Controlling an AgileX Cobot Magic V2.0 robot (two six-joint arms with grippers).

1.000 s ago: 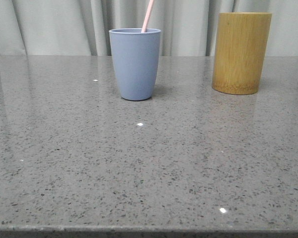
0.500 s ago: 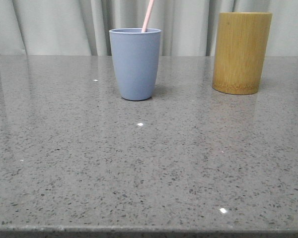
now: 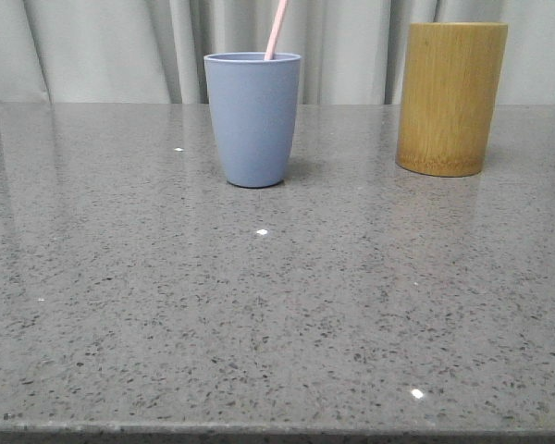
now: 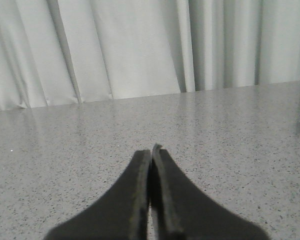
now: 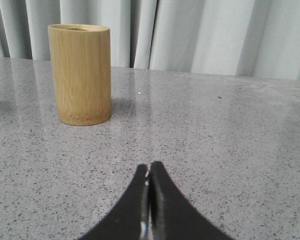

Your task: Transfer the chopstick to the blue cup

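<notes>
The blue cup (image 3: 252, 118) stands upright at the back middle of the grey table in the front view. A pale pink chopstick (image 3: 277, 30) leans out of its rim; only its top end shows. Neither arm shows in the front view. My left gripper (image 4: 151, 150) is shut and empty, low over bare table facing the curtain. My right gripper (image 5: 149, 168) is shut and empty, low over the table, with the cup out of its view.
A taller yellow-brown bamboo holder (image 3: 451, 98) stands at the back right, and it also shows in the right wrist view (image 5: 80, 74) well ahead of the fingers. A pale curtain hangs behind the grey speckled table (image 3: 277, 314).
</notes>
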